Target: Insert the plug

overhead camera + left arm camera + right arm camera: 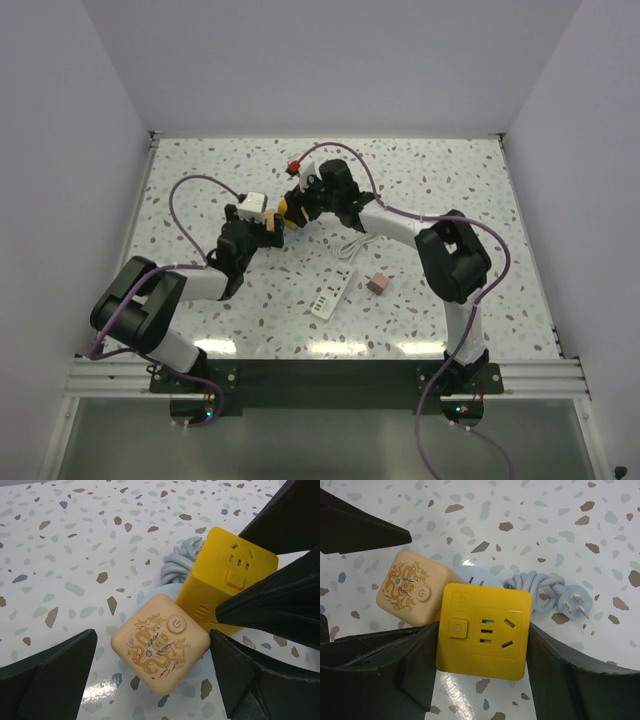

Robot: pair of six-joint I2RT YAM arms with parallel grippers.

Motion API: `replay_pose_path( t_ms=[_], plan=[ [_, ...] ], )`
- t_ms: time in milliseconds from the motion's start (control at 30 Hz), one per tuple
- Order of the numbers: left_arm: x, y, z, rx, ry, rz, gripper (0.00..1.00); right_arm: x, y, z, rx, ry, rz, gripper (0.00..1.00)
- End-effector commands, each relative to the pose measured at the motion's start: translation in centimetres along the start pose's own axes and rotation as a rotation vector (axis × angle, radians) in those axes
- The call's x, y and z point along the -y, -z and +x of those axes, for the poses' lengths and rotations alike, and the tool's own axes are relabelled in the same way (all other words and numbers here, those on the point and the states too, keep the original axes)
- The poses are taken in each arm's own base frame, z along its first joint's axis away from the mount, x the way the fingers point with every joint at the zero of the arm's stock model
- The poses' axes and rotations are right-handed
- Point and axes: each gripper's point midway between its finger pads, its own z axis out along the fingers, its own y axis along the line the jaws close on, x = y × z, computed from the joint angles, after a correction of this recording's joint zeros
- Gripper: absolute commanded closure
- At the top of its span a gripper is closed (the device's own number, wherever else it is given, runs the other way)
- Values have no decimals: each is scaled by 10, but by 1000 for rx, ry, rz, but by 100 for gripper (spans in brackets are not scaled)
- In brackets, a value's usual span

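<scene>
The right tool [482, 637] clamps the yellow plastic socket cube [492, 607]; the left tool [150, 652] gapes wide around the peach dragon-printed cube [160, 630]. The dusty-pink boxy plug [378, 284] lies lower right of centre.

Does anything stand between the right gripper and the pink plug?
Yes. The right gripper is closed on the yellow cube, so its jaws are occupied. The plug lies uncovered on the table beside the white power strip.

One yellow cube [485, 630], one peach cube [160, 647], one power strip [331, 296], seemingly two plugs [378, 284].
</scene>
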Motion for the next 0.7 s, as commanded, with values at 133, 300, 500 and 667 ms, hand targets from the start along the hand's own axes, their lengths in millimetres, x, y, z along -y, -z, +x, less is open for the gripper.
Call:
replay_pose_path(
  t_ms=[133, 300, 500, 667],
  plan=[
    [5, -8, -20, 60, -29, 39, 0, 4, 3, -5, -8, 21, 19, 100],
    [6, -7, -21, 62, -30, 45, 0, 6, 1, -2, 3, 6, 35, 100],
    [6, -5, -21, 65, -31, 46, 0, 14, -1, -3, 15, -20, 87, 100],
    [6, -5, -22, 70, -32, 46, 0, 22, -1, -2, 24, -47, 133, 100]
  ],
)
